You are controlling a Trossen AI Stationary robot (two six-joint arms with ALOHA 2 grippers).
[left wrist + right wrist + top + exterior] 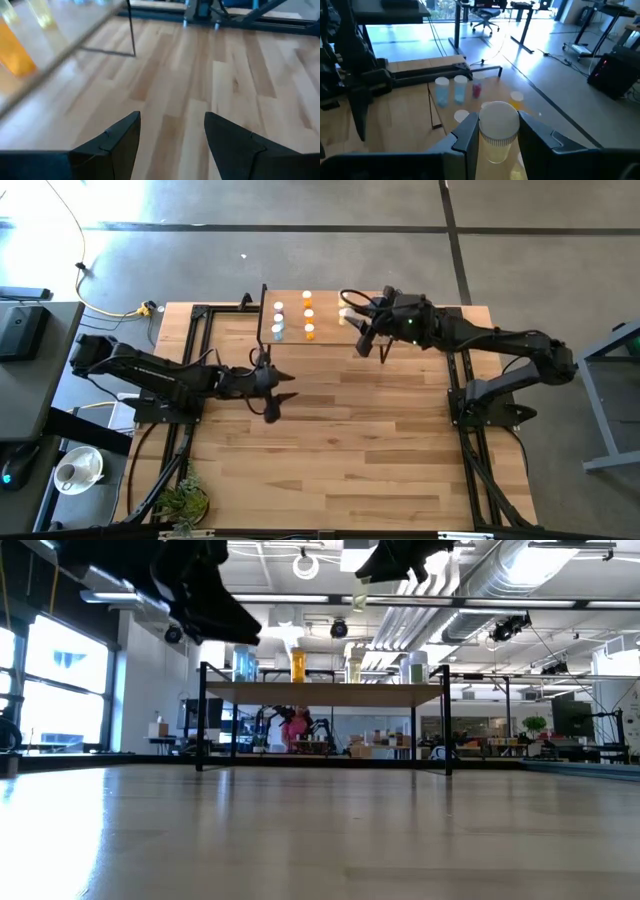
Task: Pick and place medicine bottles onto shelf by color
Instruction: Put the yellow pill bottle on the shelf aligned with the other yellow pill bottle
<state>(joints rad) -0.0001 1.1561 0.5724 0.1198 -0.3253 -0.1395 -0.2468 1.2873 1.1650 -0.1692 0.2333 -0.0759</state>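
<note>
Over the far right end of the small light-wood shelf on thin black legs (322, 302), the right gripper (497, 131) is pinching a tiny pale yellow cylindrical bottle with a white cap (496, 131). It's upright, long axis vertical, cap up, probably so it lands standing in its colour row beside the orange bottles (308, 316) and pale blue ones (278, 320). The left gripper (172, 137) hangs spread and empty above the table, just near of the shelf's left end, and it's moving.
</note>
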